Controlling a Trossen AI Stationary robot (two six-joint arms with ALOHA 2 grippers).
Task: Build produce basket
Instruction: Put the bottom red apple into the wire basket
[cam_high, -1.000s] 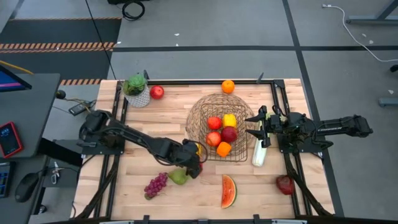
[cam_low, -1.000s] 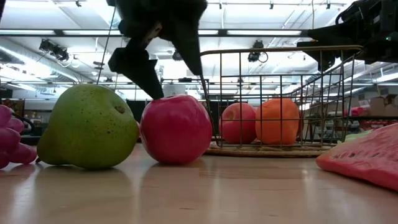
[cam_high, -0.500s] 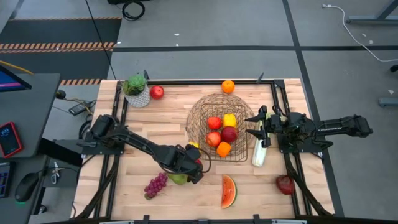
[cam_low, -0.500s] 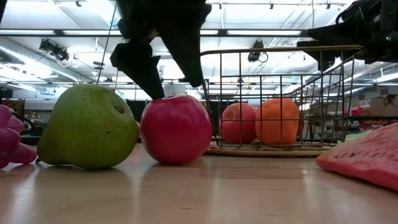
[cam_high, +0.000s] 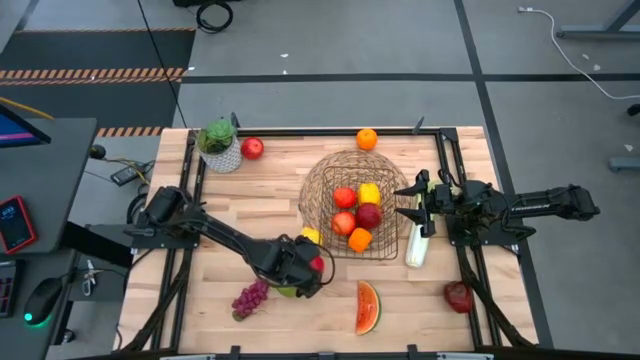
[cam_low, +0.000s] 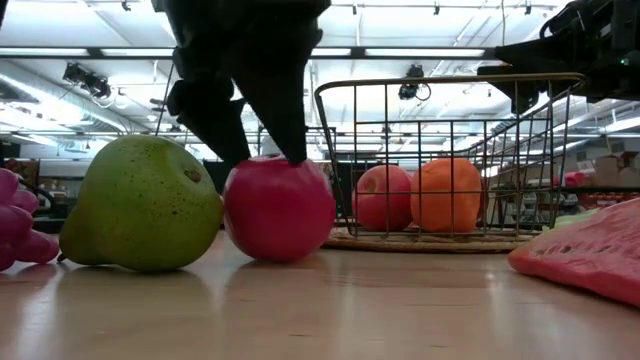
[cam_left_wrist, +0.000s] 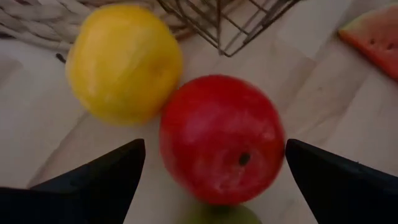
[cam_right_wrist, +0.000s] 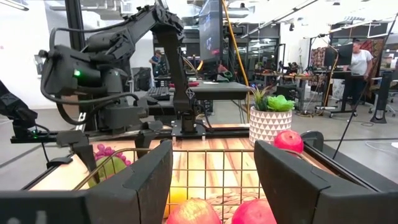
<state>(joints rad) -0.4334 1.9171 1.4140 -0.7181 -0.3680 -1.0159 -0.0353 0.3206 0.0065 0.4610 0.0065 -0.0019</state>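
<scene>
A red apple (cam_high: 317, 265) (cam_low: 279, 210) (cam_left_wrist: 222, 138) lies on the table just near of the wire basket (cam_high: 355, 205), beside a yellow fruit (cam_left_wrist: 124, 62) and a green pear (cam_low: 142, 205). My left gripper (cam_high: 300, 270) (cam_left_wrist: 214, 165) is open and low over the apple, one finger on either side of it. My right gripper (cam_high: 418, 205) (cam_right_wrist: 211, 186) is open and empty at the basket's right rim, above the pale celery stalk (cam_high: 415, 247). The basket holds apples, an orange and a yellow piece. My left gripper comes at the red apple from above, pointing down, its two fingers (cam_low: 290, 140) astride the apple's top (cam_low: 280, 165). In the low view the fingertips reach the apple's upper outline, but I cannot tell whether they touch it. The apple rests on the table.
Purple grapes (cam_high: 250, 298) and a watermelon slice (cam_high: 368, 307) lie near the front edge. A dark red apple (cam_high: 459, 296) is at the front right. An orange (cam_high: 367, 139), a red apple (cam_high: 252, 148) and a potted plant (cam_high: 218, 145) stand along the far edge.
My left gripper has moved a little toward the table's near edge and come down, so its fingertips now stand at the top of the red apple. The right arm has kept still.
</scene>
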